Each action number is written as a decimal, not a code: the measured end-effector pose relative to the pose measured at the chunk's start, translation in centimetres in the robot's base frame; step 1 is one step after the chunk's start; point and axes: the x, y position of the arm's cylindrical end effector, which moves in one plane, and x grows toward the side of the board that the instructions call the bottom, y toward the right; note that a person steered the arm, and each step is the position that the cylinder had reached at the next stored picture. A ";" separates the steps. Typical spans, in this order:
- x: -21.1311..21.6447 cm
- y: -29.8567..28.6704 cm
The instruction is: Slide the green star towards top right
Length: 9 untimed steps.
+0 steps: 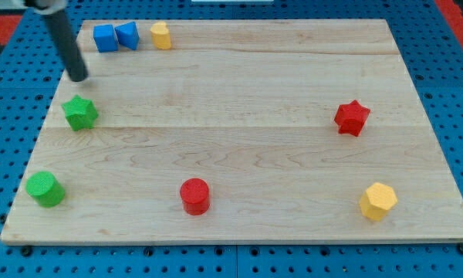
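Rod comes in from the view's top left, tilted, and the tip (pixel 79 77) sits on the wooden board (pixel 247 93) near its left edge. No pincer on this arm, just the bare rod, so nothing is spread, pressed together or pinching.

Green star (pixel 80 113) is directly below the tip toward the view's bottom, near it but with a strip of bare wood between them. Not touching. The star lies flat on the board, close to the left edge, roughly mid-height.

Other blocks:
- Blue cube (pixel 105 37) and a second blue block (pixel 127 35) at the view's top left, side by side and touching or nearly so. The second one looks like a wedge or angled prism; hard to call at this resolution.
- Yellow block (pixel 161 35) just to the right of the blue pair, small gap, shape rounded or faceted.
- Green cylinder (pixel 45 188) in the bottom left corner area, well below the green star.
- Red cylinder (pixel 194 195) near the bottom edge, left of centre.
- Red star (pixel 352 117) on the right side, mid-height, well apart from everything else.
- Yellow hexagonal block (pixel 378 201) at the bottom right.

Board rests on a blue perforated surface (pixel 8 46) visible all round it.
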 end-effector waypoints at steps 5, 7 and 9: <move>3.0 9.5; 0.3 10.3; -2.7 18.1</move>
